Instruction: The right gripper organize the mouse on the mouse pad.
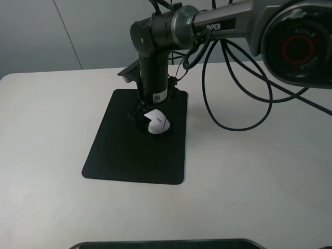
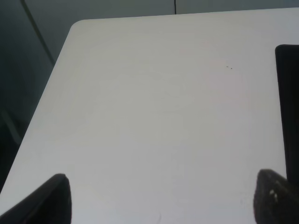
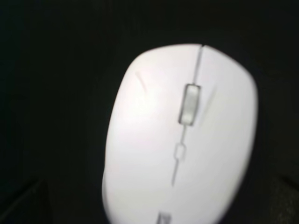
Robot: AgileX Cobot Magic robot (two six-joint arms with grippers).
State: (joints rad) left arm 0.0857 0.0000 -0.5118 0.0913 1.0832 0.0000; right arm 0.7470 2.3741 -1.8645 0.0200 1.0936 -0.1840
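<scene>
Hanging over bare white worktop (image 2: pixel 154 116), left claw (image 2: pixel 161 198) spread wide, empty. Mouse pad (image 1: pixel 129 155) mid-worktop; white mouse (image 1: pixel 157 122) on its far half, between fingers of right claw (image 1: pixel 150 123), grip unclear. Right arm (image 1: pixel 155 62) reaches from right, forearm pointing straight down.

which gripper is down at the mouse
The right gripper, lowered onto the mouse pad around the white mouse. The left gripper hangs over bare table, holding nothing.
</scene>
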